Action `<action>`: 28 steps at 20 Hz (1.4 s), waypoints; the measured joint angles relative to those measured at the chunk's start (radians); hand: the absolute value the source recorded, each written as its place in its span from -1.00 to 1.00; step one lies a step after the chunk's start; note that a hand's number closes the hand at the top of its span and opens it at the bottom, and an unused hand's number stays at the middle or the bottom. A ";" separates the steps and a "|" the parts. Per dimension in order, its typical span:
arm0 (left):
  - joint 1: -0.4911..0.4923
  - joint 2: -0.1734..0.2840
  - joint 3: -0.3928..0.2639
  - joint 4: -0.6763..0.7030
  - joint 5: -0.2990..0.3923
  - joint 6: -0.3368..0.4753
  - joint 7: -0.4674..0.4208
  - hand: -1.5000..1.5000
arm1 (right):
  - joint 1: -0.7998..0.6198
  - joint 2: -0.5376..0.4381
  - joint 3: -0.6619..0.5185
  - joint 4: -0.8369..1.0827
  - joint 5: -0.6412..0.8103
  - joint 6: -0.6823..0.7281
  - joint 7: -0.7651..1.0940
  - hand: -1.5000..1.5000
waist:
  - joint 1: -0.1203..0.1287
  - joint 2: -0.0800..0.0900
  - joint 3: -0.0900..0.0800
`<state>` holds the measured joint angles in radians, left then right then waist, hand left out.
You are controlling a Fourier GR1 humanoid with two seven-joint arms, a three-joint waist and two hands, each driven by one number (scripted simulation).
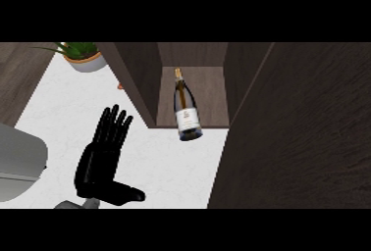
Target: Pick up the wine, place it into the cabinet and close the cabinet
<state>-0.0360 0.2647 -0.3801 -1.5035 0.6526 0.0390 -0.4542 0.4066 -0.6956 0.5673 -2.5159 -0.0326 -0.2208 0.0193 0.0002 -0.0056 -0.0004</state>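
Observation:
A wine bottle (186,107) with a white label lies on its side in the open cabinet (205,83). Its gold-capped neck points to the back and its base sticks out over the shelf's front edge. The cabinet door (297,132), dark wood, stands open at the right and fills that side of the view. My left hand (103,152) rests open at the lower left, fingers straight and pointing up, well left of the bottle and touching nothing. No right hand shows.
A potted green plant (82,55) stands at the back left on the white counter (80,98). A grey appliance (18,162) sits at the left edge. The cabinet's left wall (134,78) rises between the hand and the bottle.

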 measured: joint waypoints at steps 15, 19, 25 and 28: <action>0.131 0.196 0.201 -0.066 0.095 -0.159 -0.009 -1.00 | -0.036 -0.040 0.138 0.001 0.000 0.119 0.016 1.00 | 0.003 0.001 -0.002; 0.158 0.235 0.246 -0.076 0.122 -0.204 -0.006 -1.00 | -0.063 -0.039 0.150 0.001 0.004 0.122 0.042 1.00 | 0.007 0.001 -0.003; 0.156 0.267 0.284 -0.054 0.150 -0.258 0.006 -1.00 | -0.129 -0.021 0.140 0.004 0.005 0.139 0.088 1.00 | 0.016 0.004 -0.005; 0.152 0.285 0.300 -0.052 0.168 -0.281 0.020 -1.00 | -0.168 0.005 0.125 0.008 0.003 0.141 0.112 1.00 | 0.026 0.006 -0.006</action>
<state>0.1163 0.5494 -0.0803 -1.5559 0.8208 -0.2420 -0.4347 0.2388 -0.6902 0.6922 -2.5079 -0.0300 -0.0798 0.1312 0.0262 0.0007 -0.0063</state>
